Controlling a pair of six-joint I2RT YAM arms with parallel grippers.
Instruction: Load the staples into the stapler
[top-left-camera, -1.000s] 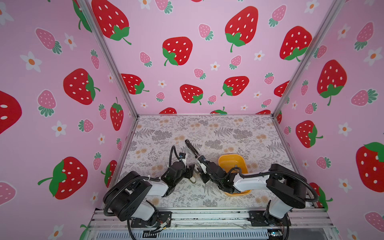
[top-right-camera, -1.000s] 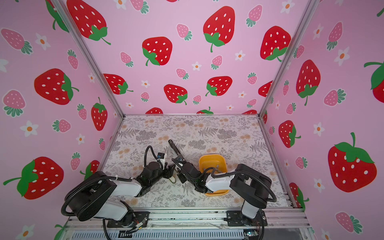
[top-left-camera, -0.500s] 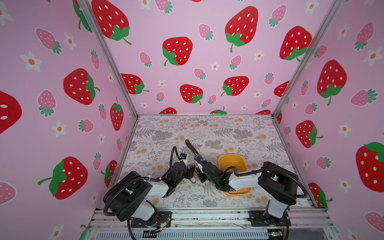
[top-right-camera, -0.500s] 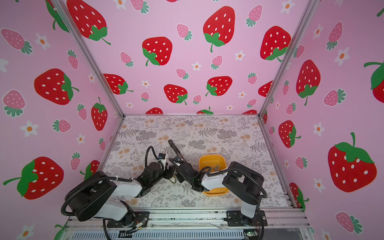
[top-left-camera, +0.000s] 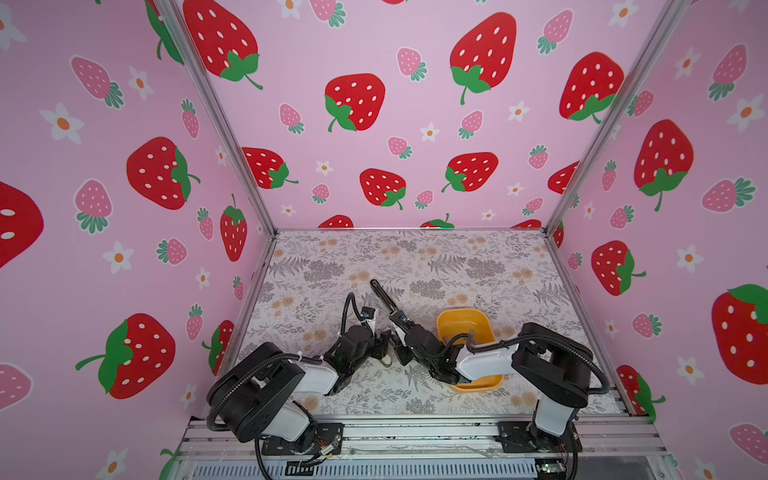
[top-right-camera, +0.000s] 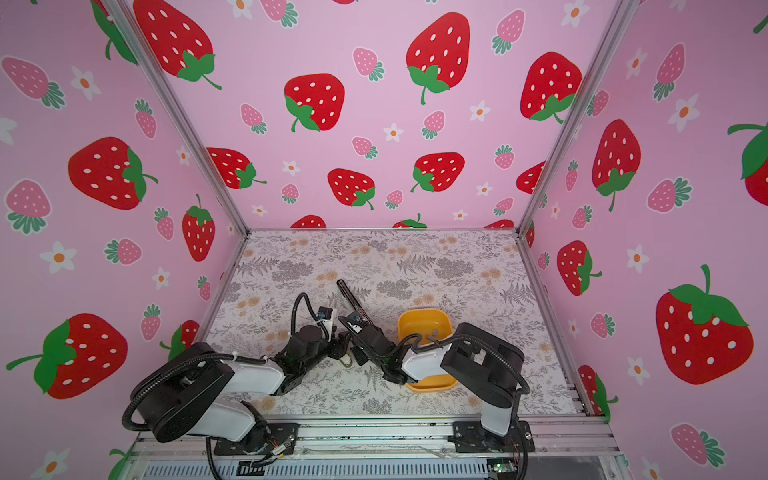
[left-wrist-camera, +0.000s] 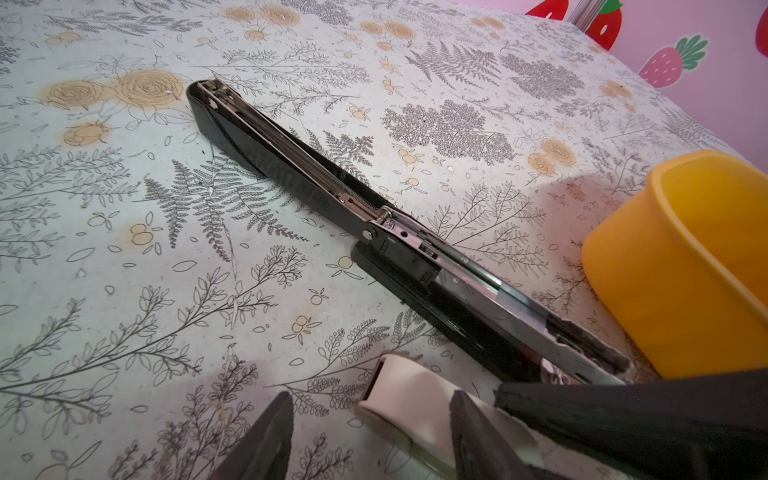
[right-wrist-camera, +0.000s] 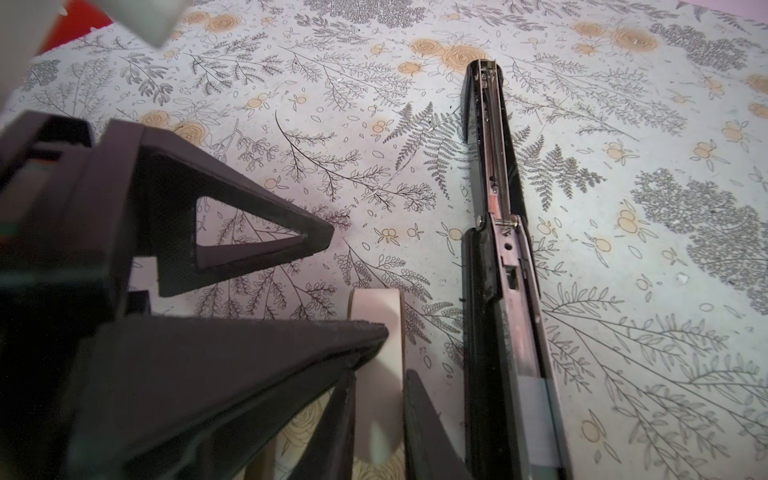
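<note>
Floral tabletop (top-left-camera: 457, 257) is spread below strawberry walls (top-left-camera: 374, 41). Nearest, the left claw (left-wrist-camera: 370, 415) is held apart beside a small white object (right-wrist-camera: 376, 316), on which the right claw (right-wrist-camera: 379, 382) is clamped. Just beyond, the stapler (left-wrist-camera: 299, 174) is laid open flat, a yellow bin (left-wrist-camera: 665, 270) beside it.

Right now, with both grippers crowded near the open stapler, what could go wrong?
The left gripper and right gripper crowd around the small white object; their fingers could collide. The stapler lies open right beside them, so a stray bump might shift it or close it.
</note>
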